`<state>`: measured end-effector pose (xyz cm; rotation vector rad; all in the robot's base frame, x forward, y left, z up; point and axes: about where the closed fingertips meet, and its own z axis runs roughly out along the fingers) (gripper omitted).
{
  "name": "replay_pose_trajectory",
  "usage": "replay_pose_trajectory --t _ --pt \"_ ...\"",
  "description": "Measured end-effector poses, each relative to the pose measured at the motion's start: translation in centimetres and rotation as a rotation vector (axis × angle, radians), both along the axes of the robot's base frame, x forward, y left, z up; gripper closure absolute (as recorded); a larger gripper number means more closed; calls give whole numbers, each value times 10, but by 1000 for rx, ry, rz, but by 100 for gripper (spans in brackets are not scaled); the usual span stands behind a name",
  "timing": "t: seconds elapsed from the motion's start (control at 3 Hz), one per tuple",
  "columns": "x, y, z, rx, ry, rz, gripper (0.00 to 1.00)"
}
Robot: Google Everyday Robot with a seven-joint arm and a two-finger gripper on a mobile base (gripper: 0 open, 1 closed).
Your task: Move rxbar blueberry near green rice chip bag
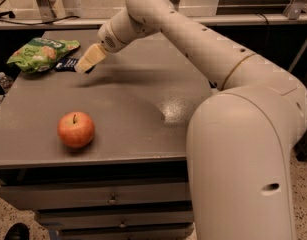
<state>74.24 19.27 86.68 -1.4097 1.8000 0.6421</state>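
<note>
The green rice chip bag (40,53) lies crinkled at the far left corner of the table. The rxbar blueberry (68,64), a dark navy bar, lies flat on the table right beside the bag's right edge. Its middle is hidden behind my gripper (88,61). My gripper reaches in from the right, low over the table and right at the bar's middle. I cannot tell whether it touches the bar.
A red-orange apple (76,129) sits near the table's front left. The grey table (143,109) has drawers under its front edge. My large cream arm (243,134) fills the right side. A small bottle (4,80) stands off the table's left edge.
</note>
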Motion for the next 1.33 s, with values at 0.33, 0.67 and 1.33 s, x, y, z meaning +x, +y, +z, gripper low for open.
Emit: replay_pose_trajectory --t 0.33,0.67,1.33 --pt "7 -45 23 36 -15 -38 0" --pt "15 -97 48 70 -56 -51 0" --pt "18 -158 76 113 -123 -90 0"
